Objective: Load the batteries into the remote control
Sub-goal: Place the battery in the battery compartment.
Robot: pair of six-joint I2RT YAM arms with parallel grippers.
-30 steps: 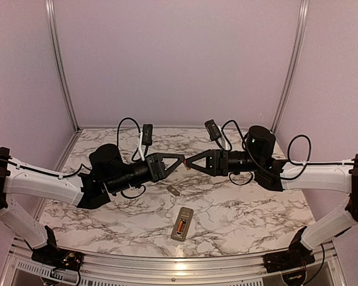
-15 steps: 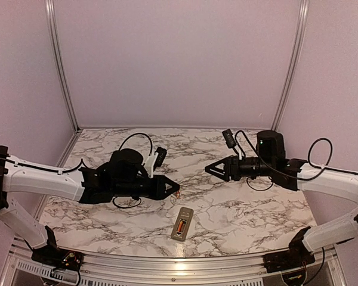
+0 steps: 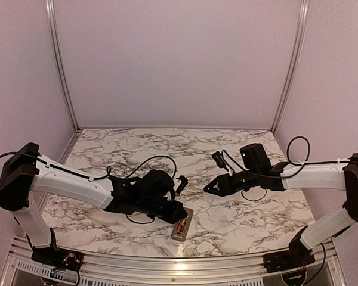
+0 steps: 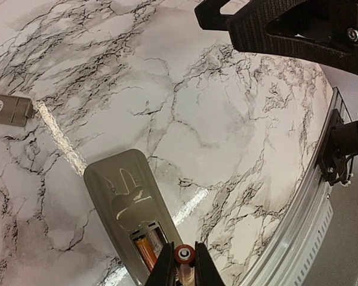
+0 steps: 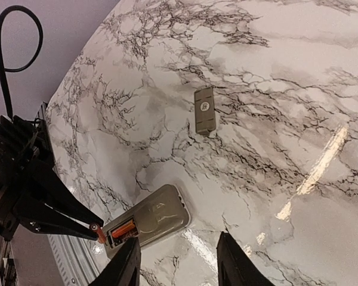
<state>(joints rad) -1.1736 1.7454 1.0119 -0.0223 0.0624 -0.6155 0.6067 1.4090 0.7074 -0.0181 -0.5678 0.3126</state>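
The remote control (image 3: 182,224) lies back up near the table's front edge, its recess open with one orange battery (image 4: 144,252) inside. It also shows in the right wrist view (image 5: 149,219). My left gripper (image 4: 185,265) is shut on the second battery (image 4: 185,256), held end-on just above the recess's near end. In the right wrist view that battery (image 5: 99,233) shows between the left fingers. My right gripper (image 3: 206,188) is open and empty, hovering right of and behind the remote.
The loose grey cover plate (image 5: 204,109) lies on the marble behind the remote, also in the left wrist view (image 4: 9,109). The metal front rail (image 4: 313,202) runs close to the remote.
My left gripper has carried the battery from mid-table down to the remote. My right gripper let it go, drew back right, then lowered toward the table.
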